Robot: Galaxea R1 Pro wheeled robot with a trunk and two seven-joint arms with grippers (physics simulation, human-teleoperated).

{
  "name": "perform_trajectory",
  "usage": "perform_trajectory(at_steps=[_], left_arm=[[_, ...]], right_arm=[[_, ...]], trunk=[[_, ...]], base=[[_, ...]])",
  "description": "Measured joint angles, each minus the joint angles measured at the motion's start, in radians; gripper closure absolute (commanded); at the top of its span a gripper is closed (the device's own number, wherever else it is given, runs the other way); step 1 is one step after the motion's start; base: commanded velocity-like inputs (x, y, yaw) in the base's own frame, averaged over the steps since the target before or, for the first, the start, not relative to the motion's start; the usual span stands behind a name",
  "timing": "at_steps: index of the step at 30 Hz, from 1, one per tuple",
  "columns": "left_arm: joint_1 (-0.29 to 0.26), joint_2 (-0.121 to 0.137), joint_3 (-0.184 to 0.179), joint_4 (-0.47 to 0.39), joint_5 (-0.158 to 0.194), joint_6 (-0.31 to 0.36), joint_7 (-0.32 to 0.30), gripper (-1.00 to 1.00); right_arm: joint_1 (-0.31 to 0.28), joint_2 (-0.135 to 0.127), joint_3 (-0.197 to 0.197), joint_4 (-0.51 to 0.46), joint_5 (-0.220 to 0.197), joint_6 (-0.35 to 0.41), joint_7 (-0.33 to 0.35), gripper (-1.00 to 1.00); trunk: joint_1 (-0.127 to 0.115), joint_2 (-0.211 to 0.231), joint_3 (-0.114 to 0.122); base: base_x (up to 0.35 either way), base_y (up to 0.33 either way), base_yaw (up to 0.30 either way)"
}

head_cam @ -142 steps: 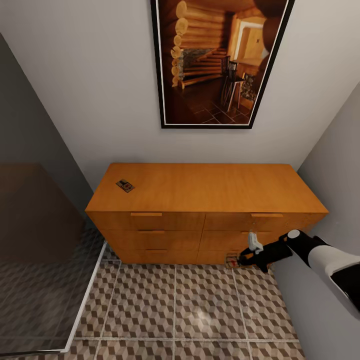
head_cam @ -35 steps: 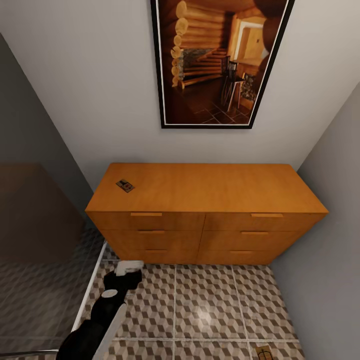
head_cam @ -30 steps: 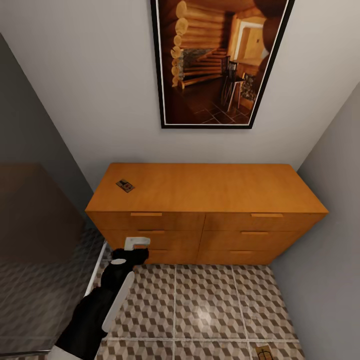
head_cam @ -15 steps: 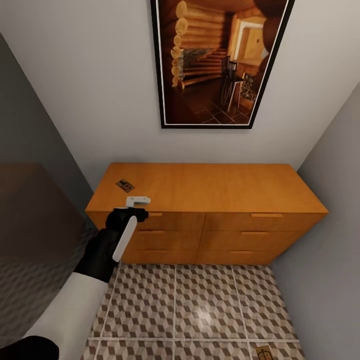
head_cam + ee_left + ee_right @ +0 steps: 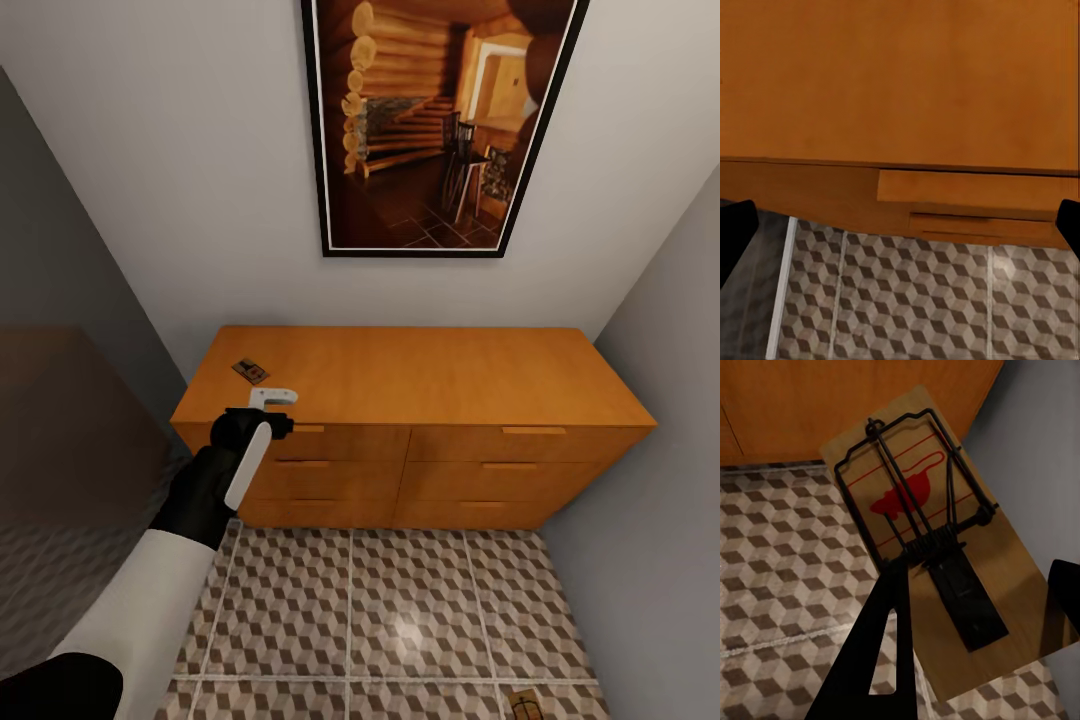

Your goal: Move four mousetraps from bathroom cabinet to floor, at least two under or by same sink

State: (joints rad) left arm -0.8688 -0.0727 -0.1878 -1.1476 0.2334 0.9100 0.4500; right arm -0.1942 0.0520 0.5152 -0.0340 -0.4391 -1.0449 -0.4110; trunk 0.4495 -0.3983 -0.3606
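We see left gripper (image 5: 272,398) above cabinet (image 5: 420,380) front-left edge, fingers spread, nothing between. One mousetrap (image 5: 250,371) on cabinet top, at gripper's 11 o'clock, near. Right gripper (image 5: 967,607) clamps second mousetrap (image 5: 922,525) over bathroom floor (image 5: 787,555). Third mousetrap (image 5: 524,703) on floor, 5 o'clock of head view.

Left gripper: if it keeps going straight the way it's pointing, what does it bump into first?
Probably the cabinet top. The left gripper sits at its front edge, aimed down at it, with no mousetrap in the way. Depth is hard to judge.
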Motion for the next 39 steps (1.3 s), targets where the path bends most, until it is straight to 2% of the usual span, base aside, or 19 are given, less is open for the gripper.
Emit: perform_trajectory(at_steps=[5,13,21,29,39], left_arm=[[0.0,0.001,0.0,-0.016,0.003,0.001,-0.005,-1.0],[0.0,0.002,-0.011,-0.156,0.004,0.004,-0.007,-1.0],[0.0,0.002,-0.005,-0.186,0.005,0.012,-0.006,-1.0],[0.0,0.001,0.0,-0.253,0.003,0.084,-0.006,-1.0],[0.0,0.006,-0.004,-0.286,0.003,0.091,-0.006,-1.0]], right_arm=[[0.0,0.0,0.0,0.0,0.002,0.0,0.0,1.0],[0.0,0.0,0.0,0.0,0.002,0.0,0.0,1.0],[0.0,0.0,0.0,0.0,0.003,0.0,0.0,1.0],[0.0,0.0,0.0,0.0,0.015,0.0,0.0,1.0],[0.0,0.0,0.0,0.0,0.016,0.0,0.0,1.0]], trunk=[[0.0,0.0,0.0],[0.0,0.0,0.0],[0.0,0.0,0.0],[0.0,0.0,0.0],[0.0,0.0,0.0]], base=[[0.0,0.0,0.0],[0.0,0.0,0.0],[0.0,0.0,0.0],[0.0,0.0,0.0],[0.0,0.0,0.0]])
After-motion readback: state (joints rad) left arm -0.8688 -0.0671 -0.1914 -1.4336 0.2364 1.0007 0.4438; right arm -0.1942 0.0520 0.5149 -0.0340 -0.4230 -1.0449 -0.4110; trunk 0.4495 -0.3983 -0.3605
